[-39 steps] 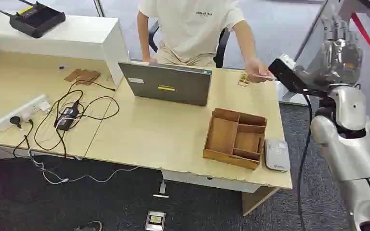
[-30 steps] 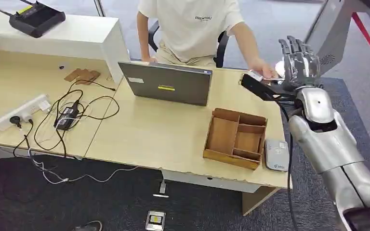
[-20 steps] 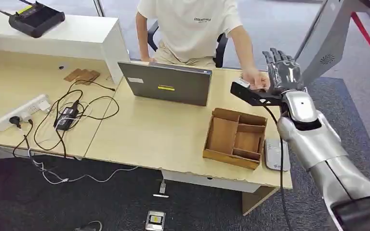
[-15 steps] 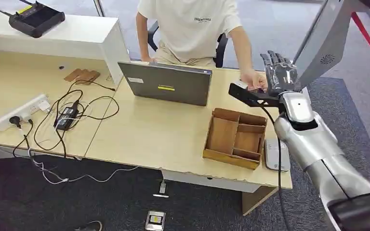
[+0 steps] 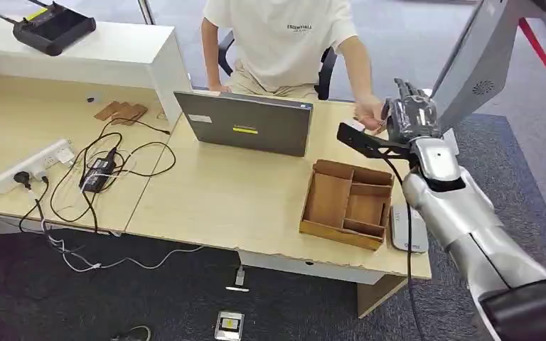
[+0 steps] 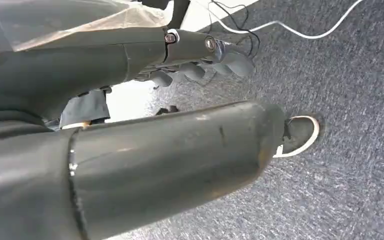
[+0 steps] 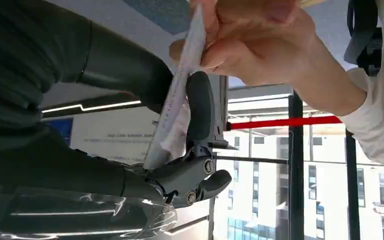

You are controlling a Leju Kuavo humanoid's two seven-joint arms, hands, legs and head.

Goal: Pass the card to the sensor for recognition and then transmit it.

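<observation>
In the head view, the right hand (image 5: 411, 115) is raised at the far right corner of the worktop (image 5: 256, 192), where it meets a person's hand (image 5: 370, 114); the placement is judged to serve a handover of the card. The white sensor (image 5: 407, 228) is laid flat at the near right edge, touching the wooden tray (image 5: 347, 203), presumably within easy reach for the scan. "ESSENTIALS" can just be read on the person's shirt (image 5: 284, 35); the yellow label on the laptop (image 5: 250, 125) is too small to read.

In the left wrist view, the left hand (image 6: 205, 62) is seen hanging over the carpet, its fingers open and holding nothing.

In the right wrist view, the card (image 7: 177, 100) is pinched between thumb and dark fingers (image 7: 200, 107), while its other end is held by the person's fingers. Its print is unreadable.
</observation>
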